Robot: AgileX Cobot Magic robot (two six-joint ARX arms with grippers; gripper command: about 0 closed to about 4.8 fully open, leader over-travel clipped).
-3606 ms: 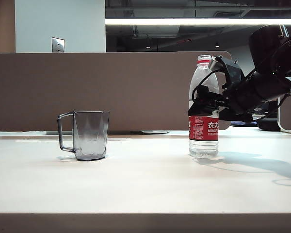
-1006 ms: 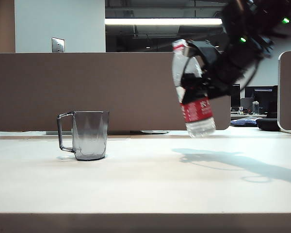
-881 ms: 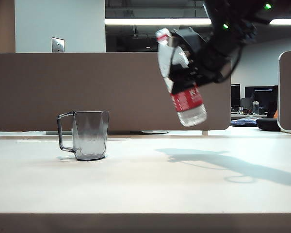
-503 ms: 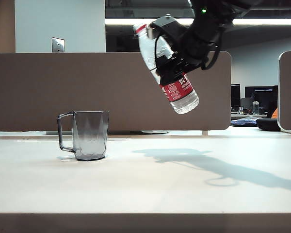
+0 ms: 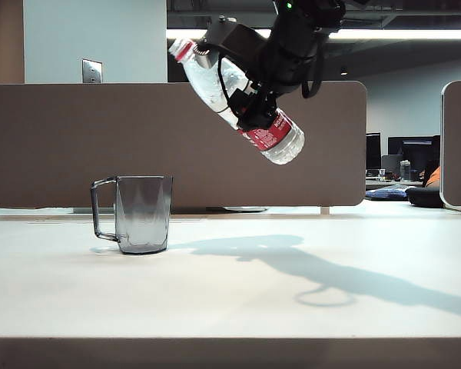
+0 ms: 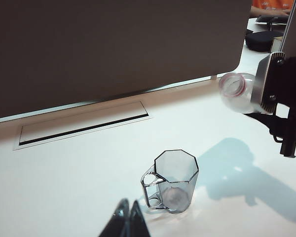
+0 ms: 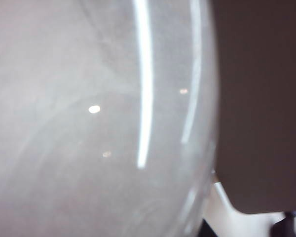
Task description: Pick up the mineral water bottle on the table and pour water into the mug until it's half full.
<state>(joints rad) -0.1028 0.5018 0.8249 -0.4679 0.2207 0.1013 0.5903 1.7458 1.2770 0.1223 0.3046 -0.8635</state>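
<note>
Carried up and leftward, one clear plastic mineral water bottle point(image 5: 234, 98) with red label now tilts, neck-up, above the white table point(image 5: 230, 284), clamped in the right gripper point(image 5: 250, 88). One smoky-grey faceted mug point(image 5: 142, 214) stands empty. Left gripper point(image 6: 127, 219) hovers nearby with fingertips together, holding nothing.

red bottle label point(image 5: 266, 132), print illegible

Mineral water bottle point(image 5: 215, 81): clear, red-white label, red neck ring. Mug point(image 5: 142, 213): smoky grey, transparent. Table point(image 5: 230, 292): white.
</note>
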